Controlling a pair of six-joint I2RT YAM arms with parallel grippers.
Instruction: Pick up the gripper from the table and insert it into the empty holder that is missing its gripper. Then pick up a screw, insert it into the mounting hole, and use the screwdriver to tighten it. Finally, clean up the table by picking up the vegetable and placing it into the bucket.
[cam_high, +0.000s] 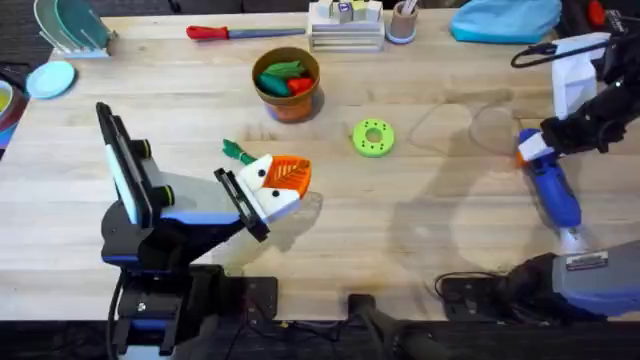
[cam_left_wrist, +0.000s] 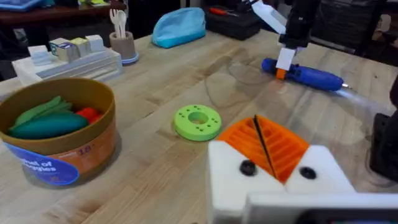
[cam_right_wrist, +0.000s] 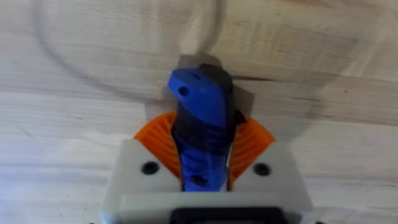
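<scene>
My left gripper (cam_high: 292, 175) hovers low over the table (cam_high: 420, 230), shut, its two orange ribbed fingers (cam_left_wrist: 283, 149) pressed together with nothing between them. Both fingers sit in white holders (cam_left_wrist: 230, 180), each showing a dark screw head (cam_left_wrist: 247, 167). A slim dark-green vegetable (cam_high: 237, 152) lies on the wood just behind this gripper. The brown-orange bucket (cam_high: 290, 103) (cam_left_wrist: 93, 143) stands farther back and holds green and red toy vegetables. At the right, my right gripper (cam_high: 530, 150) (cam_right_wrist: 202, 146) is shut on the blue screwdriver (cam_high: 556, 195) (cam_left_wrist: 308, 76) (cam_right_wrist: 202, 106), which lies nearly flat on the table.
A flat green ring disc (cam_high: 373, 138) (cam_left_wrist: 198, 122) lies mid-table. Along the back edge are a red-handled tool (cam_high: 230, 32), a white block stack (cam_high: 345, 28), a cup (cam_high: 402, 22) and a blue pouch (cam_high: 505, 20). A dish rack (cam_high: 70, 28) stands back left.
</scene>
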